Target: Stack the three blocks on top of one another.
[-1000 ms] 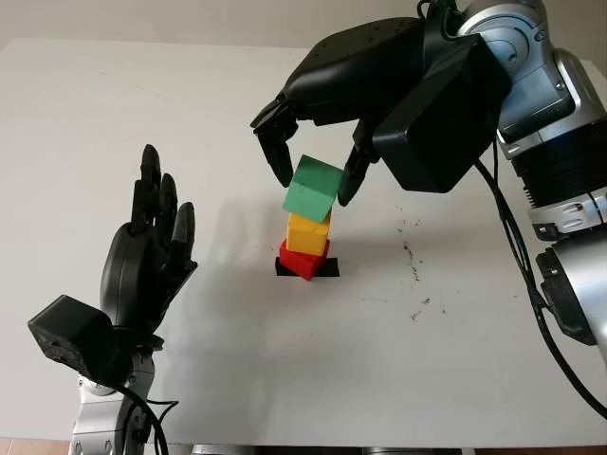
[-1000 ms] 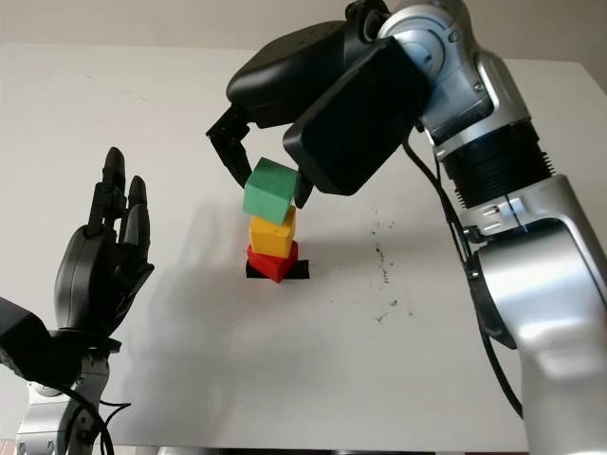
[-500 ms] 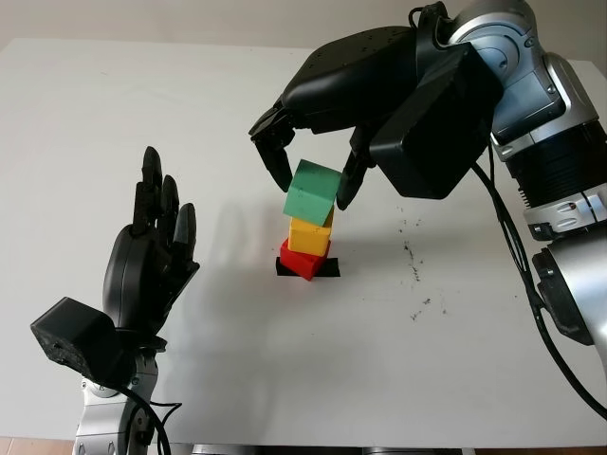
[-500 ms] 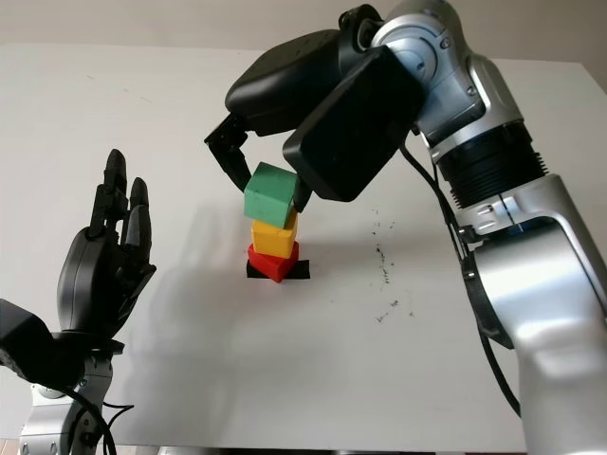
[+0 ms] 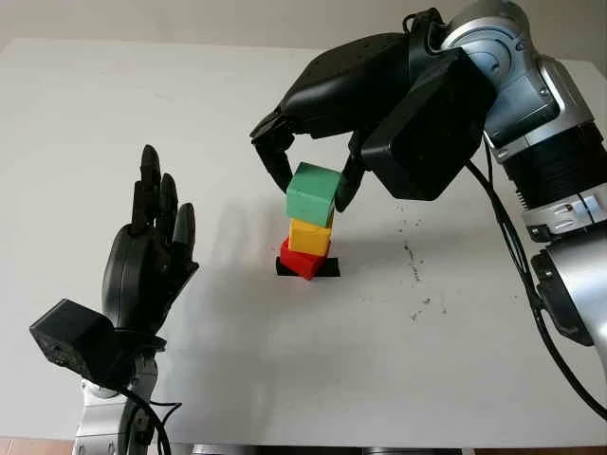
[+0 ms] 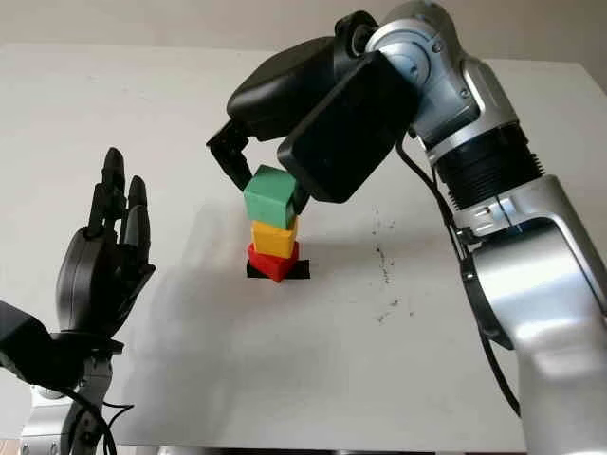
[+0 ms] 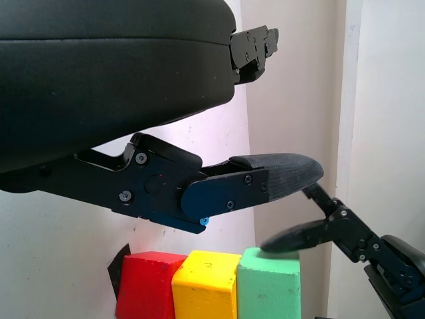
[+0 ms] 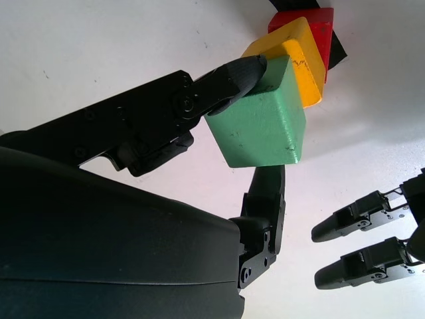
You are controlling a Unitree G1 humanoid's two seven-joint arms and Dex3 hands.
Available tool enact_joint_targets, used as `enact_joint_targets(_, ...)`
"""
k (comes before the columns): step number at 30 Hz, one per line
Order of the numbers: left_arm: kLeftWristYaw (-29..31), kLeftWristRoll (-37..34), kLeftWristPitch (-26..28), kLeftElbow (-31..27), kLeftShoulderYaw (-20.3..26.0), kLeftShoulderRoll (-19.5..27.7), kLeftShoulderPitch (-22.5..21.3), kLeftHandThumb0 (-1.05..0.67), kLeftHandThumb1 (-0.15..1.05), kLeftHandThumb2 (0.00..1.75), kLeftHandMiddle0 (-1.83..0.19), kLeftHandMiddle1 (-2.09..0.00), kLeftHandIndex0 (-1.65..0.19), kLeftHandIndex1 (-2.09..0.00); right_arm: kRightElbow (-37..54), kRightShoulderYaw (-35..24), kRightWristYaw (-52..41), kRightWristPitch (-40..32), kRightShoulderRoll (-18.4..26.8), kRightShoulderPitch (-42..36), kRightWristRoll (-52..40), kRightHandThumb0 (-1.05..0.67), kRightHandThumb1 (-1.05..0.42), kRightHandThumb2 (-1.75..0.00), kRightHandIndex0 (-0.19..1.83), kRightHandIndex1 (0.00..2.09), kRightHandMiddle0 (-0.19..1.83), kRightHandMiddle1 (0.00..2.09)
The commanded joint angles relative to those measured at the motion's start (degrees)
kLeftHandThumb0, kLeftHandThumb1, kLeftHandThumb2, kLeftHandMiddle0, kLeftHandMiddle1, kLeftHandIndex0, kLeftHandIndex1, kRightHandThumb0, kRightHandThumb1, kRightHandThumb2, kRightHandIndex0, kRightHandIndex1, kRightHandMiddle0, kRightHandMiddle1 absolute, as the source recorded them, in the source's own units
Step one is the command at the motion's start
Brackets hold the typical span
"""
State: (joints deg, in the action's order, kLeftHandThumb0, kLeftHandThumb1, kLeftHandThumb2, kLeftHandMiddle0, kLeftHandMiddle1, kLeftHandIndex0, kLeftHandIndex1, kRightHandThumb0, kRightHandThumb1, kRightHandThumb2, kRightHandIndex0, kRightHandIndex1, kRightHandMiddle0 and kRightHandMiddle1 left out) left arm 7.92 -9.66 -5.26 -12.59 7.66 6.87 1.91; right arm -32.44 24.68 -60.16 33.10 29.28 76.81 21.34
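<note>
Left eye view: right hand [image 5: 313, 175] grips green block [image 5: 312, 194].

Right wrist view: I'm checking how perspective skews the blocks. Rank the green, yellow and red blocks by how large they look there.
1. green block, nearest the camera, held by the right hand.
2. yellow block, partly hidden.
3. red block, partly hidden by the yellow block.
Nearness and hiding make true sizes unsure.

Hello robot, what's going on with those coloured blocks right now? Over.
Right hand shut on green block, seated on yellow block over red block. Left hand open, raised left of stack. Nothing in the way.
</note>
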Motion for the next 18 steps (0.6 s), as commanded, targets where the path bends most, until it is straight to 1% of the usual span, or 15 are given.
enact_joint_targets(1,-0.2,0.3,0.2,-0.9,-0.1,-0.1,0.5,-0.67,1.05,0.57,0.19,0.00,0.19,0.00,1.2,-0.1,0.0,-0.2,0.4,-0.5,0.1,-0.51,-0.90,-0.05,-0.02,0.03,0.12,0.71)
enact_joint_targets(4,0.0,0.0,0.3,-0.9,-0.1,-0.1,0.5,-0.67,1.05,0.57,0.19,0.00,0.19,0.00,1.4,-0.1,0.3,-0.2,0.5,-0.7,0.3,-0.53,-0.90,-0.05,-0.11,0.03,0.10,0.46)
enact_joint_targets(8,-0.3,0.4,0.5,-1.0,-0.2,0.0,0.6,-0.67,1.05,0.57,0.19,0.00,0.19,0.00,1.8,-0.3,0.1,-0.7,0.6,-0.7,0.5,-0.53,-0.91,-0.06,-0.18,0.02,0.04,0.28)
enact_joint_targets(12,0.0,0.1,0.1,-0.6,-0.2,0.0,0.5,-0.67,1.05,0.56,0.19,0.00,0.19,0.00,2.0,-0.1,0.3,-0.1,0.8,-0.7,0.7,-0.54,-0.91,-0.06,-0.19,0.00,-0.05,0.19)
enact_joint_targets(18,0.6,-0.2,-0.1,-0.3,0.0,0.3,0.5,-0.66,1.05,0.57,0.19,0.00,0.19,0.00,2.3,0.1,0.1,1.2,1.5,-0.3,1.3,-0.61,-0.91,-0.05,-0.19,0.00,-0.17,0.08)
